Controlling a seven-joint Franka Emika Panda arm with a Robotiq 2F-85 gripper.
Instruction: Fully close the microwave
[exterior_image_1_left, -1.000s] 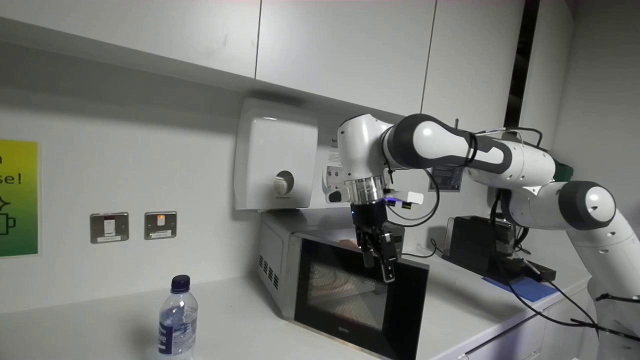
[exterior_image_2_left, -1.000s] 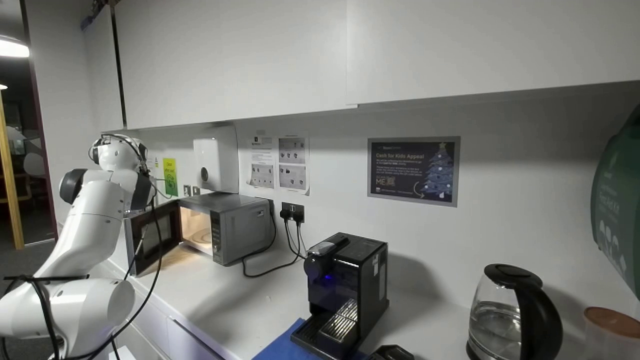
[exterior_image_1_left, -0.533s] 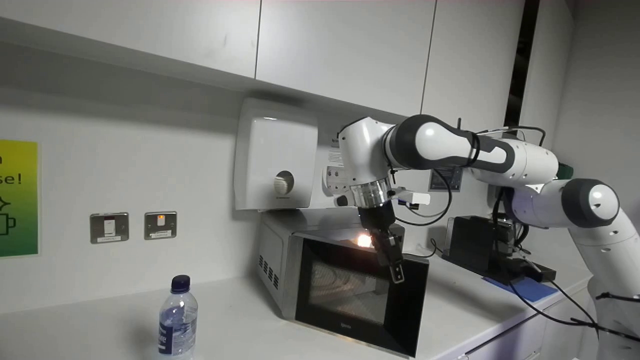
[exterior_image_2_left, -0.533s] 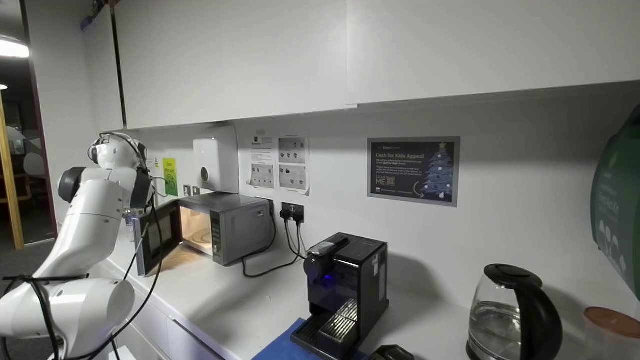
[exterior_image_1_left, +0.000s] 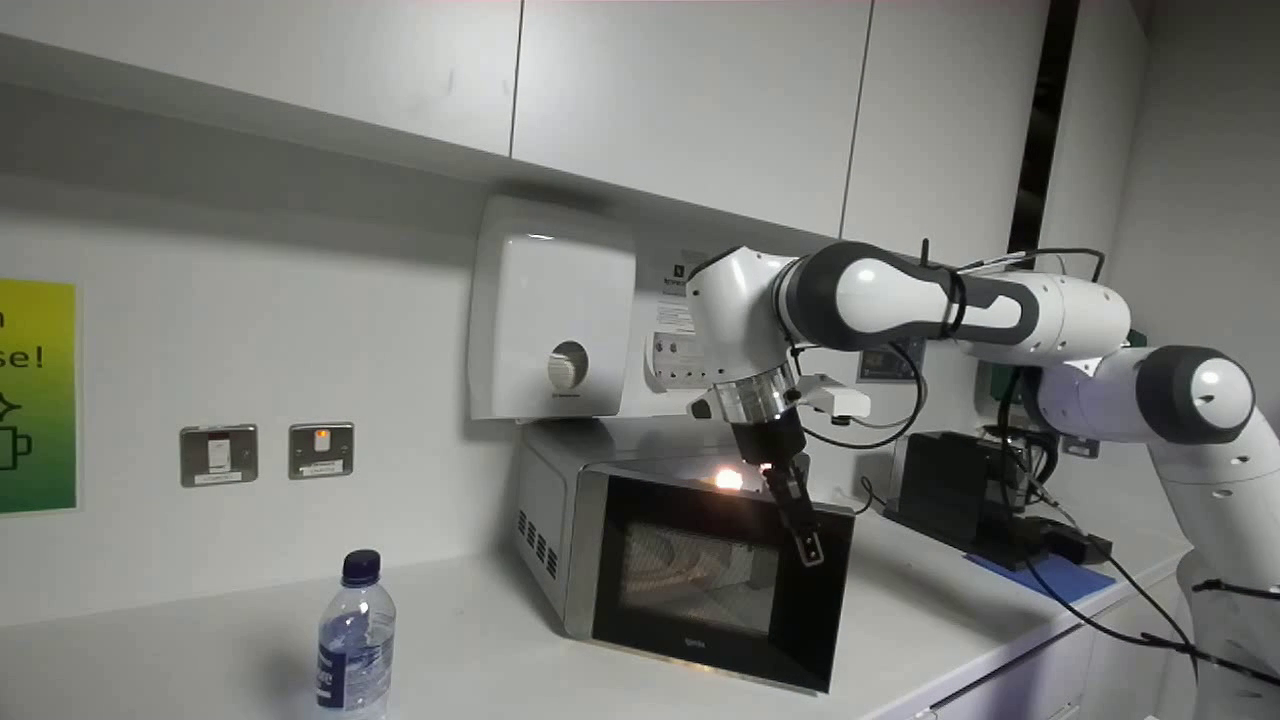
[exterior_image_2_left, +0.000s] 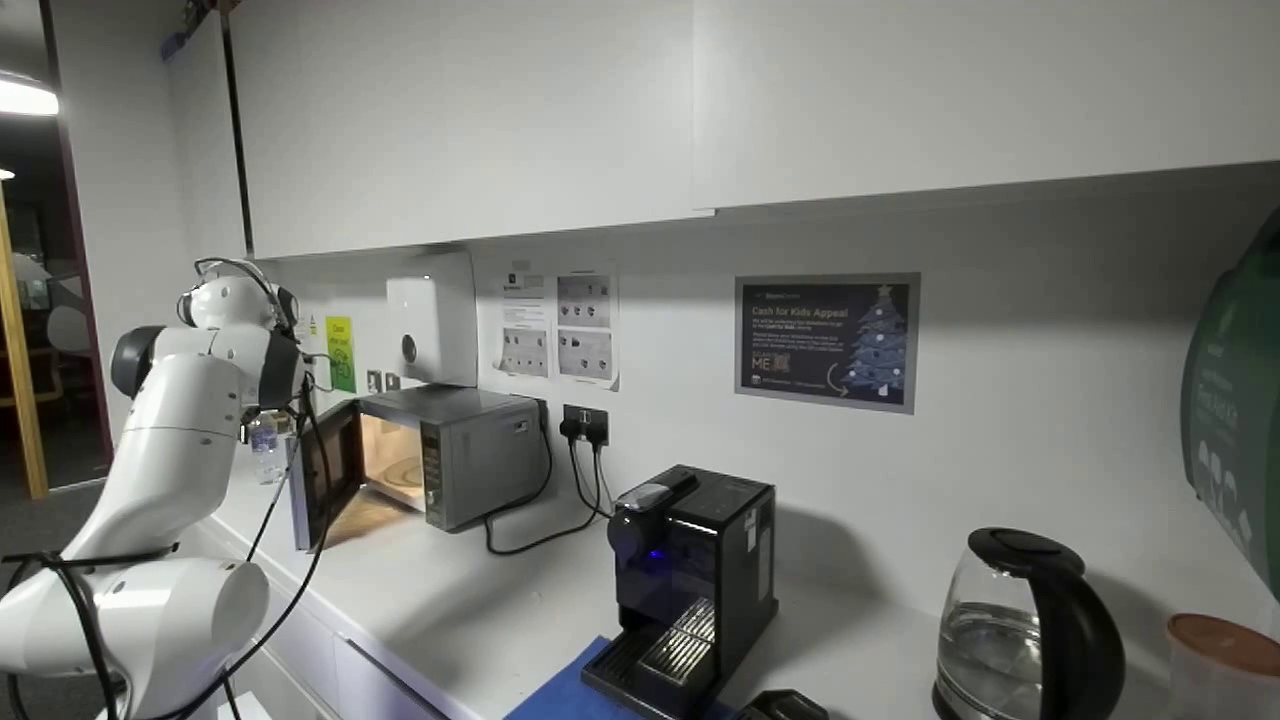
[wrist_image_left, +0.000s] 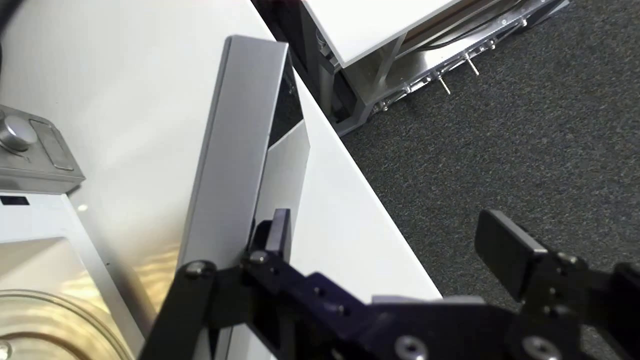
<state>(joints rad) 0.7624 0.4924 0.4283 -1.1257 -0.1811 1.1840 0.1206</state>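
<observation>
In an exterior view, the microwave (exterior_image_2_left: 480, 455) is seen on the bench (exterior_image_2_left: 460, 600) at centre left of the frame, its door (wrist_image_left: 232, 150) standing well out from the lit cavity (exterior_image_2_left: 393, 455). In the wrist view, the end effector (wrist_image_left: 392, 237) is held with its fingers (wrist_image_left: 280, 234) spread wide and nothing gripped; one is placed against or just beside the door's outer face, probably so that the door can be pushed home without being grasped.

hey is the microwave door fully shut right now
No, in an exterior view the door stands swung out at an angle from the microwave, leaving its lit interior showing.
</observation>
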